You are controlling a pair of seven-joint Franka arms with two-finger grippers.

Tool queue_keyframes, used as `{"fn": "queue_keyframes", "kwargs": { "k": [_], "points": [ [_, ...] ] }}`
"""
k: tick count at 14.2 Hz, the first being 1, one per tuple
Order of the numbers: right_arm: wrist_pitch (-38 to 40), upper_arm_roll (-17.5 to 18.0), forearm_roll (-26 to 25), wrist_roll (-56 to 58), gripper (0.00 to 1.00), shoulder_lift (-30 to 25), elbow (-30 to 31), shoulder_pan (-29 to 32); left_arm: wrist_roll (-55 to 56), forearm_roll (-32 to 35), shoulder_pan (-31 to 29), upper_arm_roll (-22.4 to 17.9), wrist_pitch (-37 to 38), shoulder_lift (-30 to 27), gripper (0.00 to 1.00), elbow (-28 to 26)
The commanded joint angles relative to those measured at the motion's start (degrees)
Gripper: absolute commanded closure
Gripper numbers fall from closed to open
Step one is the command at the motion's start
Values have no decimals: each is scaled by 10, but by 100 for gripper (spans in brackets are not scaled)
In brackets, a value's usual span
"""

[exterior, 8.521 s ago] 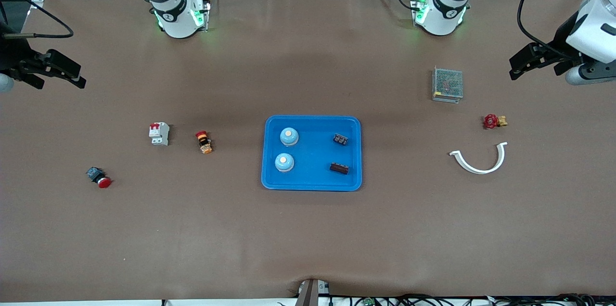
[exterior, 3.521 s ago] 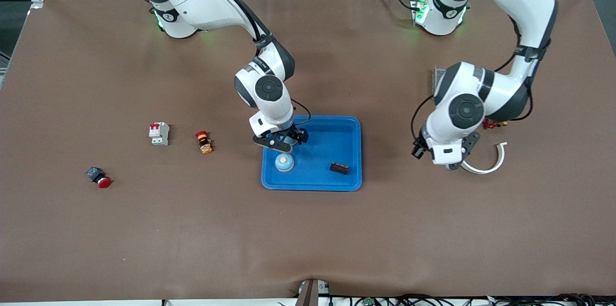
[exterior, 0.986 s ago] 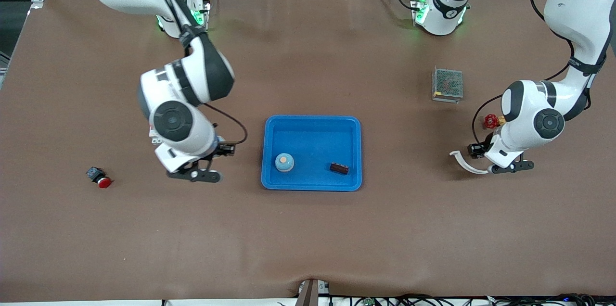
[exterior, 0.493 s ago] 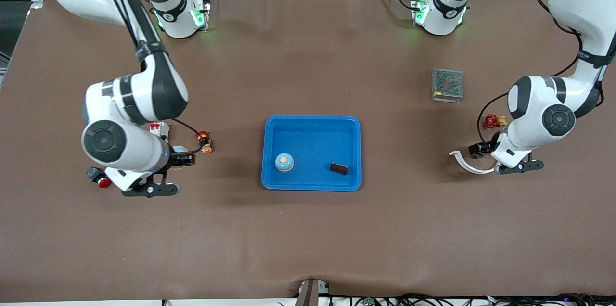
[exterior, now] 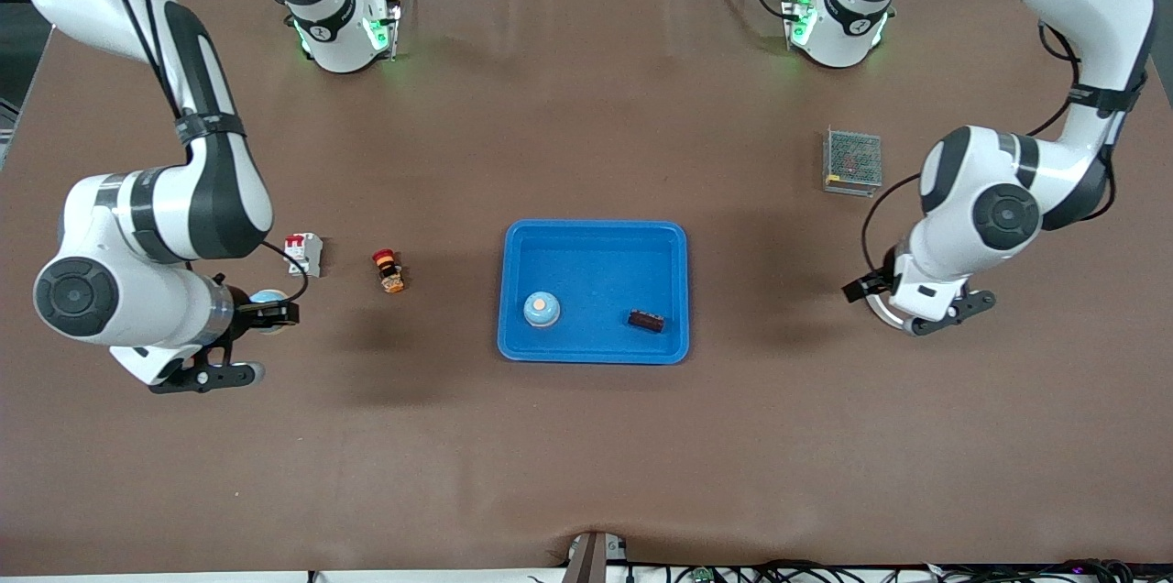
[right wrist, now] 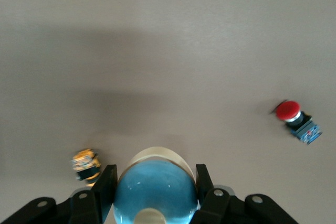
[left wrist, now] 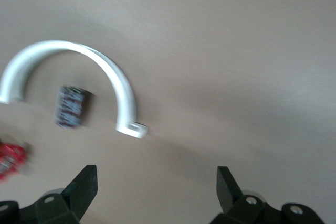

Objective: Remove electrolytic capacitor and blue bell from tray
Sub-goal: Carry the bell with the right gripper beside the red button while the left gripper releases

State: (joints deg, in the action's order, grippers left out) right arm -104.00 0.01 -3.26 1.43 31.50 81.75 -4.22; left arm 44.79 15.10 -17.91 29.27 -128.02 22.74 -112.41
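My right gripper (exterior: 266, 313) is shut on a blue bell (right wrist: 155, 192) with a cream base and holds it high over the table at the right arm's end; the bell also shows in the front view (exterior: 268, 297). My left gripper (left wrist: 156, 179) is open and empty over the table at the left arm's end (exterior: 905, 306). A small dark capacitor (left wrist: 71, 107) lies on the table inside the arc of a white curved clamp (left wrist: 113, 77). A blue tray (exterior: 594, 235) in the middle holds a second bell (exterior: 542, 309) and a second capacitor (exterior: 646, 320).
A white breaker (exterior: 304, 253) and an orange switch (exterior: 389, 271) lie near the right gripper. A red pushbutton (right wrist: 295, 119) lies close by. A mesh power supply (exterior: 853, 160) stands near the left arm. A blurred red valve (left wrist: 10, 160) lies beside the clamp.
My right gripper has carried the bell farther toward the right arm's end of the table. My left gripper has shifted toward the tray, over the clamp, with the capacitor now lying on the table.
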Motion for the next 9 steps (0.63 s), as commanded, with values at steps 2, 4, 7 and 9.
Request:
{"fn": "queue_keyframes", "kwargs": {
  "k": [2,4,7,9],
  "points": [
    [-62,10,-9,54,100,-28,72,39,136,-17,41,20,12,57,0,76],
    [-98,10,-9,58,100,-39,111,48,227,-17,74,20,12,91,0,118],
    [-167,10,-9,59,100,-64,183,55,365,-15,139,18,12,156,2,198],
    [-190,10,-9,72,100,-77,214,65,430,-15,179,18,10,185,2,230]
  ]
}}
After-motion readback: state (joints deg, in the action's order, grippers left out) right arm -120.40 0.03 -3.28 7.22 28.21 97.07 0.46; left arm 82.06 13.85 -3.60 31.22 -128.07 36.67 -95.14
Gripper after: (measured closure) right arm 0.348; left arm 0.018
